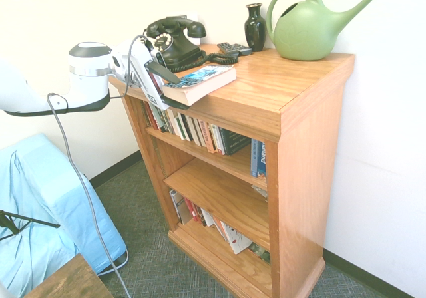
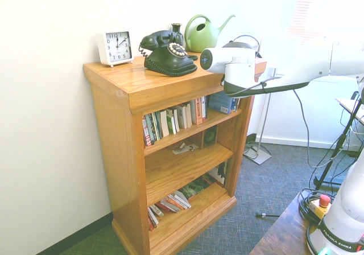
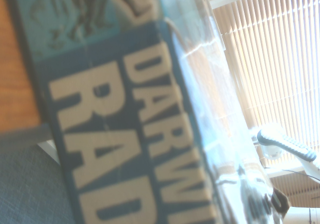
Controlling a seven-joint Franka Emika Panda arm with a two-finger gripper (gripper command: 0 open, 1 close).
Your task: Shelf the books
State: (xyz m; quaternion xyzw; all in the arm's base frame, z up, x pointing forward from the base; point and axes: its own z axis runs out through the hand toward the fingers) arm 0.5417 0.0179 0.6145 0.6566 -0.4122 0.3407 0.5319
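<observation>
Book (image 1: pixel 200 83) flat on shelf (image 1: pixel 293 92) top, open pincer (image 1: pixel 158 78) around it

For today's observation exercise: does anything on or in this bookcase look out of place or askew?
Yes. The paperback lies flat on the shelf top, jutting over its front edge beside the open gripper, while books on the bottom level lean and sprawl.

The thick Darwin's Radio paperback (image 1: pixel 200 83) is lying flat on the honey-coloured wooden shelf's (image 1: pixel 293 105) top board, one end hanging over the front edge. Light blue and white cover is facing up, pale page edges are showing.
</observation>
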